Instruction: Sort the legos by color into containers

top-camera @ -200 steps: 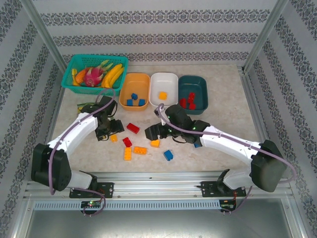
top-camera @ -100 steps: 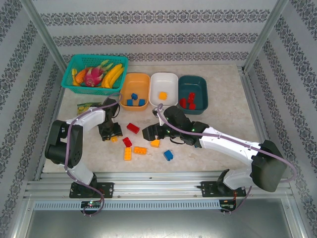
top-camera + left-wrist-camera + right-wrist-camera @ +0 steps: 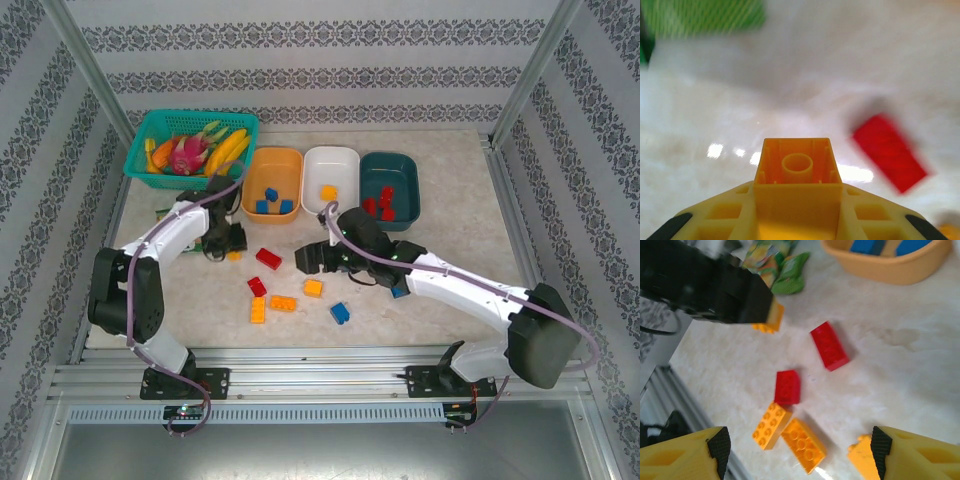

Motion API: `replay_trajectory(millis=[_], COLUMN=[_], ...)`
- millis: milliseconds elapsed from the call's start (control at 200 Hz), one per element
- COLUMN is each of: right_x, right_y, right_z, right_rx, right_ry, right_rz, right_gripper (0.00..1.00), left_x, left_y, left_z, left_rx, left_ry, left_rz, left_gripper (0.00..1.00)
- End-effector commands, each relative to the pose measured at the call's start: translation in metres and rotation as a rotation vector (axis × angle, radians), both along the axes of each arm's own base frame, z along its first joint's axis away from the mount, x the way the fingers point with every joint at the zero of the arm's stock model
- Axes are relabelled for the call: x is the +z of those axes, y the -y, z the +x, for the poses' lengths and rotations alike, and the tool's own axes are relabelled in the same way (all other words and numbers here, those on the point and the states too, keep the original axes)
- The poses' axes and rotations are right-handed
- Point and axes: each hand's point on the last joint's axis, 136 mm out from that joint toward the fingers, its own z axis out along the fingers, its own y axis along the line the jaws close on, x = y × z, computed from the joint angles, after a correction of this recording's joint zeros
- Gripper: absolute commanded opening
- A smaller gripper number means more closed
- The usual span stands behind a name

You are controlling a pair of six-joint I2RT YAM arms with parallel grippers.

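The left claw [image 3: 798, 212] pinches a yellow brick [image 3: 798, 167], a red brick [image 3: 890, 152] lying just ahead to its right and a green packet [image 3: 705, 17] beyond, while the right claw [image 3: 800, 446] gapes wide above loose orange bricks [image 3: 771, 425], the orange tray [image 3: 890, 272] farther ahead.

Along the far side of the desk [image 3: 460, 250], basket [image 3: 137, 150] at left, then three containers [image 3: 331, 150] in a row, legos [image 3: 328, 192] in each. Nearer, loose legos scattered mid-desk; packet [image 3: 790, 277] before the basket.

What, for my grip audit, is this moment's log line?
left tool: shut on small orange plastic brick | right tool: open, empty
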Motion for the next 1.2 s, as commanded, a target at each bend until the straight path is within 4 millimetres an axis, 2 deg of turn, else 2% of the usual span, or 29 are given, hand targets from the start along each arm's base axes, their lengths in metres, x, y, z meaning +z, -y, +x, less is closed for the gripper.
replay_trajectory(millis=[0, 165, 260, 410, 595, 854, 1024, 1194], right_x=[0.033, 0.042, 0.048, 0.054, 0.049, 0.050, 0.044, 0.039], right_y=[0.033, 0.081, 0.101, 0.116, 0.128, 0.129, 0.131, 0.133], right_z=[0.031, 0.068, 0.084, 0.102, 0.116, 0.121, 0.117, 0.114], right_rx=[-0.172, -0.336, -0.398, -0.429, -0.476, -0.480, -0.481, -0.484], right_ry=[0.070, 0.063, 0.054, 0.066, 0.013, 0.004, -0.009, -0.022], right_rz=[0.007, -0.035, -0.020, -0.026, -0.007, -0.002, -0.004, -0.010], right_gripper=[0.76, 0.75, 0.75, 0.75, 0.74, 0.74, 0.74, 0.74], left_x=[0.041, 0.056, 0.062, 0.066, 0.050, 0.014, -0.009, -0.027], left_y=[0.032, 0.078, 0.103, 0.137, 0.170, 0.194, 0.203, 0.200], left_z=[0.023, 0.064, 0.087, 0.121, 0.150, 0.167, 0.164, 0.159], left_rx=[-0.097, -0.176, -0.217, -0.274, -0.324, -0.339, -0.351, -0.338], left_ry=[0.081, 0.130, 0.159, 0.213, 0.225, 0.209, 0.174, 0.127], left_rz=[-0.028, -0.038, -0.048, -0.057, -0.057, -0.055, -0.036, -0.009], left_gripper=[0.27, 0.27, 0.27, 0.27, 0.27, 0.27, 0.27, 0.31])
